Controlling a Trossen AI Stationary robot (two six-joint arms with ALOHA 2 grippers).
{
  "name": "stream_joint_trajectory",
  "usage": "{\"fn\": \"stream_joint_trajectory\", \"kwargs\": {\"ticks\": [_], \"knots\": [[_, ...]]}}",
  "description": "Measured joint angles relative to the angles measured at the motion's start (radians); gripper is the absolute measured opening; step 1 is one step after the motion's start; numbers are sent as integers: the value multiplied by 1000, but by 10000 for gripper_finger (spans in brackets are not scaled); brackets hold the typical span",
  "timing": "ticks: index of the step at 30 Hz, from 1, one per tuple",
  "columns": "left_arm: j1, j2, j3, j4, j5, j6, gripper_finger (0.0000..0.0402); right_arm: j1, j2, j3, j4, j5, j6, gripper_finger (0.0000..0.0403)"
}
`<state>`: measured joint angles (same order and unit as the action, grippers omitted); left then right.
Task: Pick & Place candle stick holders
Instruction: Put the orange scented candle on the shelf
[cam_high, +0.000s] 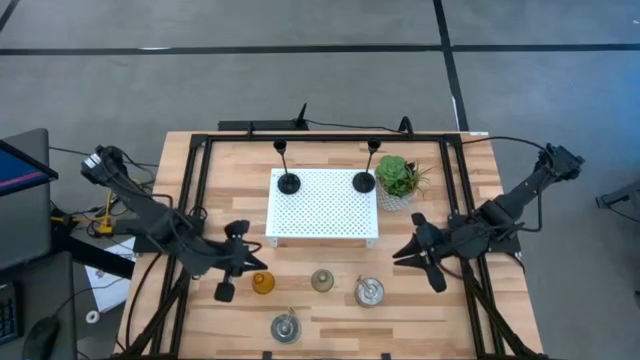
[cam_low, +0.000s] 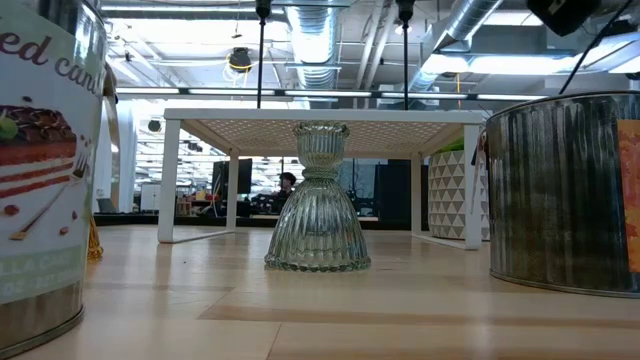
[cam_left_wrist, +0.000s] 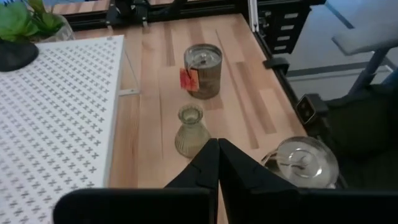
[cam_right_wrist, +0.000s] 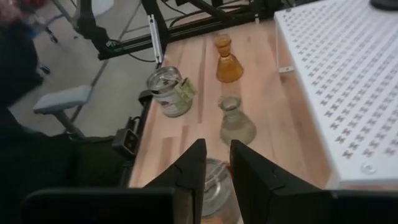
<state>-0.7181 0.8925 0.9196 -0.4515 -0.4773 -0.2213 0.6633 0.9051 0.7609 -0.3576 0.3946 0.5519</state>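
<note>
Two black holders (cam_high: 288, 183) (cam_high: 364, 181) stand on their round bases on the white tray (cam_high: 322, 225). On the wood in front of it stand the amber holder (cam_high: 262, 283), the grey-green holder (cam_high: 322, 280) and two silver cups (cam_high: 369, 292) (cam_high: 286, 327). My left gripper (cam_high: 257, 262) hovers shut just behind the amber holder and touches nothing. My right gripper (cam_high: 399, 255) hovers slightly open, right of the nearer silver cup (cam_right_wrist: 214, 186), and holds nothing. The grey-green holder also shows in the left wrist view (cam_left_wrist: 189, 130).
A green potted plant (cam_high: 400, 180) stands at the tray's right far corner. A black frame (cam_high: 195, 180) runs along the table's left, right and far sides. In the low view the two silver cups (cam_low: 40, 170) (cam_low: 565, 190) flank the grey-green holder (cam_low: 318, 200).
</note>
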Motion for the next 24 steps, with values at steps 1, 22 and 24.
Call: {"fn": "stream_joint_trajectory", "kwargs": {"ticks": [1,22,24], "knots": [[0,0,-25,38,-1,9,5,5,3,0,0,0,25,65],[1,0,-215,281,-2,34,5,-79,378,1,58,-101,270,65],[1,0,-215,281,-2,33,5,-96,397,1,49,-149,397,65]]}}
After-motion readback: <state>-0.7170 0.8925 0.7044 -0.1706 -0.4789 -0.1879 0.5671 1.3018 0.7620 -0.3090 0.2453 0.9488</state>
